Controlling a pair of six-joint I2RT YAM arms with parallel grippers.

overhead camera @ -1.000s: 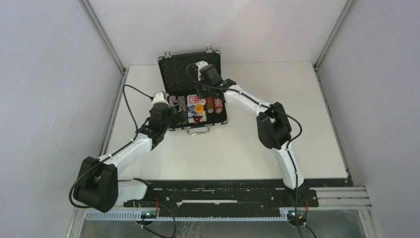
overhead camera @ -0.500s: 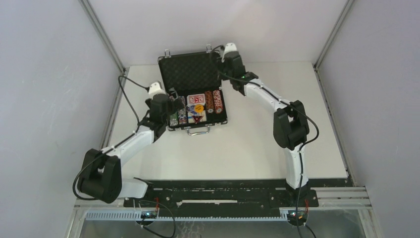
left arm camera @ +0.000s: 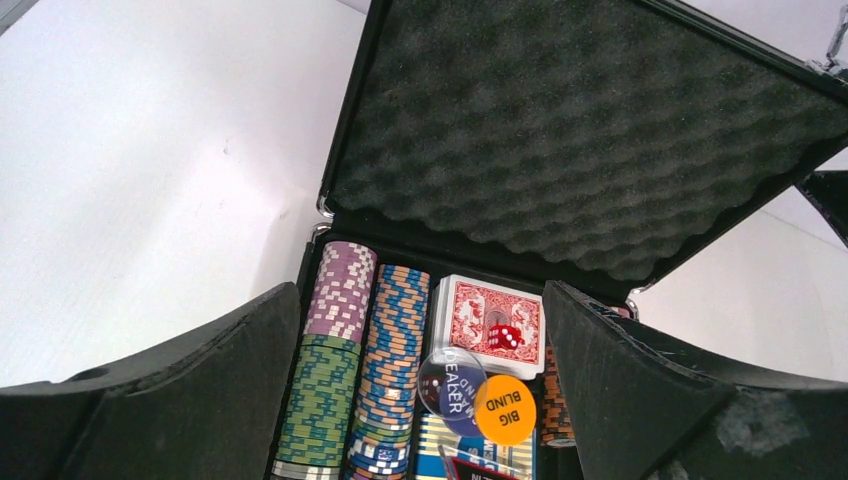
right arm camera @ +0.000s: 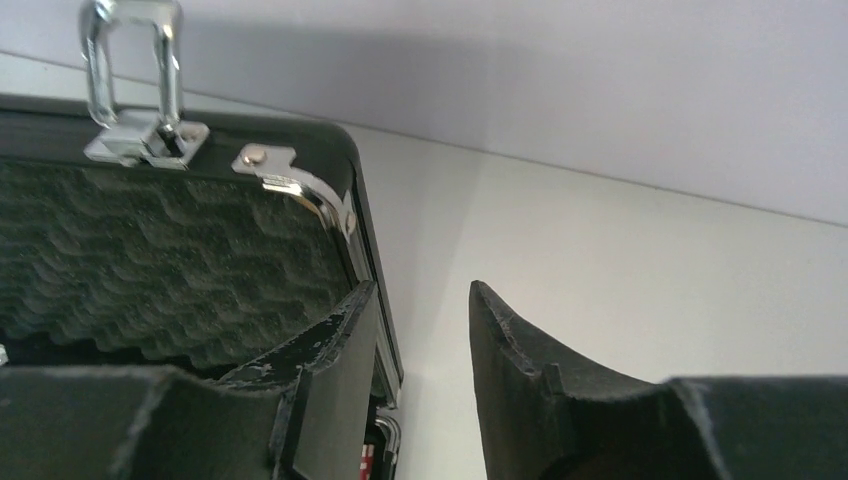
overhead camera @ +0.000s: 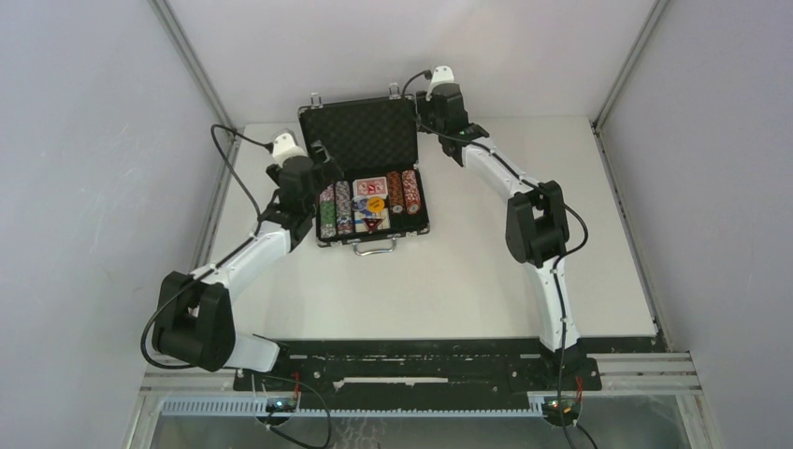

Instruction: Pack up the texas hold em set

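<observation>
The black silver-edged case (overhead camera: 420, 221) stands open at the back middle, its foam-lined lid (overhead camera: 360, 136) upright. Inside lie rows of striped poker chips (left arm camera: 335, 350), a red card deck (left arm camera: 470, 305) with a red die (left arm camera: 505, 337) on it, a clear dealer button (left arm camera: 452, 380), an orange big blind button (left arm camera: 504, 408) and a blue deck (left arm camera: 440, 440). My left gripper (overhead camera: 321, 171) is open wide and empty over the case's left side (left arm camera: 422, 290). My right gripper (overhead camera: 423, 114) is open at the lid's top right corner, its fingers either side of the lid's edge (right arm camera: 372, 260).
The case's metal handle (overhead camera: 374, 248) points toward me. Silver latches (right arm camera: 140, 130) stick up from the lid's top edge. White walls close in at the back and sides, just behind the lid. The tabletop (overhead camera: 449, 281) lies in front of the case.
My right gripper has moved from over the case's inside back and right to the lid's top right corner. My left gripper has moved back along the case's left side.
</observation>
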